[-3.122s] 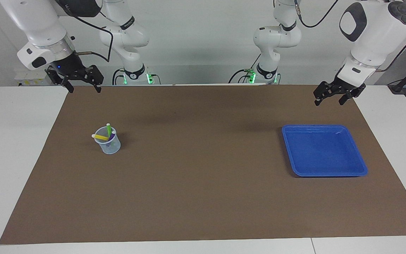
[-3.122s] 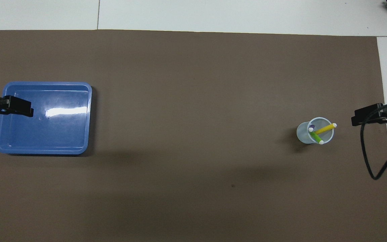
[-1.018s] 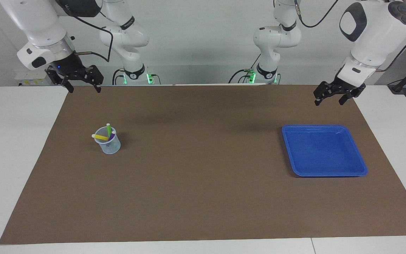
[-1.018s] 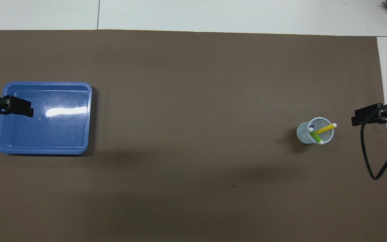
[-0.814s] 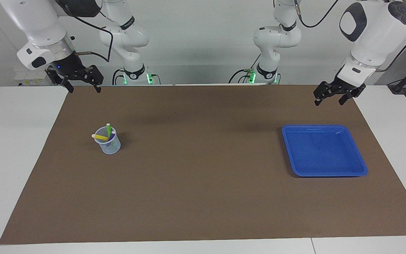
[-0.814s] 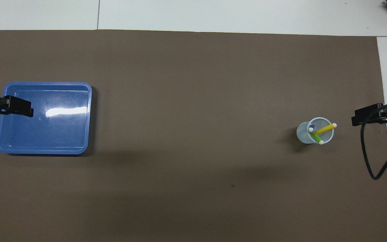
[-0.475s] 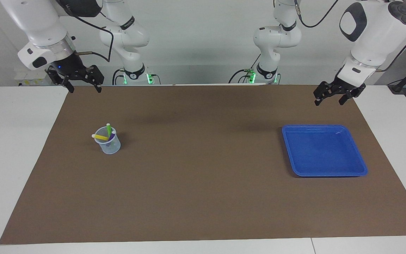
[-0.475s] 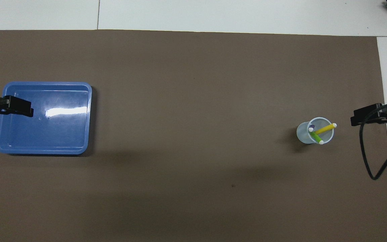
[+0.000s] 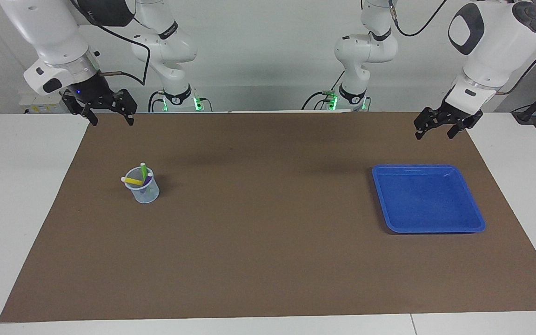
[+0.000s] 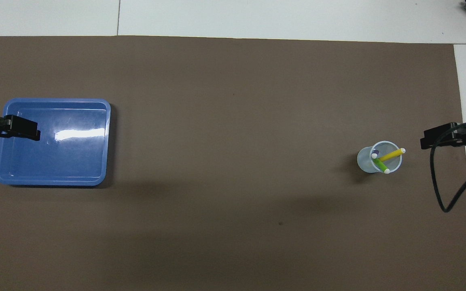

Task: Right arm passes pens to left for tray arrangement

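Note:
Three pens stand in a small translucent cup point(image 9: 147, 194) on the brown mat toward the right arm's end: yellow pen point(image 9: 133, 181), green pen point(image 9: 144, 171) and purple pen point(image 9: 146, 186). From overhead the yellow pen point(image 10: 393, 154) leans out over the cup's rim. The blue tray point(image 9: 428, 200) lies flat toward the left arm's end with nothing in it. My right gripper point(image 9: 110, 121) hangs open and holds nothing, in the air over the mat at its own end. Over the tray my left gripper point(image 9: 434, 135) also hangs open and holds nothing.
A brown mat point(image 9: 268, 242) covers most of the white table point(image 9: 16, 209). A black cable point(image 10: 439, 194) loops down from the right arm's wrist. The two arm bases point(image 9: 177, 100) stand at the table's robot-side edge.
The right gripper has edged slightly down and toward the middle of the table, and its cable swung with it. Left arm, cup, pens and tray have not moved.

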Action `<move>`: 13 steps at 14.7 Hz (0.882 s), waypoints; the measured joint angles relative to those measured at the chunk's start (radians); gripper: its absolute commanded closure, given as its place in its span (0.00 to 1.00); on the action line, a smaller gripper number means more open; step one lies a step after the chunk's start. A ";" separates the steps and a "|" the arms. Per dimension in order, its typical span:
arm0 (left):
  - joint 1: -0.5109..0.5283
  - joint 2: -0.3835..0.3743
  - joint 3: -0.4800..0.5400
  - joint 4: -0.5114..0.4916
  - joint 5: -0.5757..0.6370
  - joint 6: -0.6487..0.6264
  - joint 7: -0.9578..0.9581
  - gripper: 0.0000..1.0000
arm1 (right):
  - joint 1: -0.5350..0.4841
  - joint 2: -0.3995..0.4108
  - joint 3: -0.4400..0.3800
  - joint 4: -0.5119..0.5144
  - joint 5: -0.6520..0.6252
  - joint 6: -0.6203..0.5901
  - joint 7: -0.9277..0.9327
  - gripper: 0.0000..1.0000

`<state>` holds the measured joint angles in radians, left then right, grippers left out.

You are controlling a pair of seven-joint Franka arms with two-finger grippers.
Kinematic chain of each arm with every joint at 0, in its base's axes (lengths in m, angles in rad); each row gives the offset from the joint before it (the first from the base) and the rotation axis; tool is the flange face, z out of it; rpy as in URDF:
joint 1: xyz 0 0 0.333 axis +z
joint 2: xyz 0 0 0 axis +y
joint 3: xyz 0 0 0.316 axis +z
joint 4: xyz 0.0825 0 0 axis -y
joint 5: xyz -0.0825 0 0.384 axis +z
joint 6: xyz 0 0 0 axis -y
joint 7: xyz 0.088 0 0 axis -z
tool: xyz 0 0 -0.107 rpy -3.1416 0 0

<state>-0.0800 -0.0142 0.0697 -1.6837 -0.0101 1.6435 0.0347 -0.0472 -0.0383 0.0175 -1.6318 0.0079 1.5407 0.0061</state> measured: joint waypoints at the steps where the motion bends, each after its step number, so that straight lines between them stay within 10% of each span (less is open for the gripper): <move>1: 0.000 0.000 0.000 0.000 0.000 0.000 0.000 0.00 | -0.001 0.000 -0.001 -0.017 0.000 0.019 -0.001 0.00; 13: 0.000 0.000 0.000 0.000 0.000 0.000 0.000 0.00 | -0.027 -0.008 -0.008 -0.167 -0.001 0.162 -0.039 0.00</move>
<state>-0.0800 -0.0142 0.0697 -1.6837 -0.0101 1.6435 0.0347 -0.0744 -0.0465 0.0092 -1.7992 0.0073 1.7028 -0.0324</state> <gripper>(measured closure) 0.000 0.000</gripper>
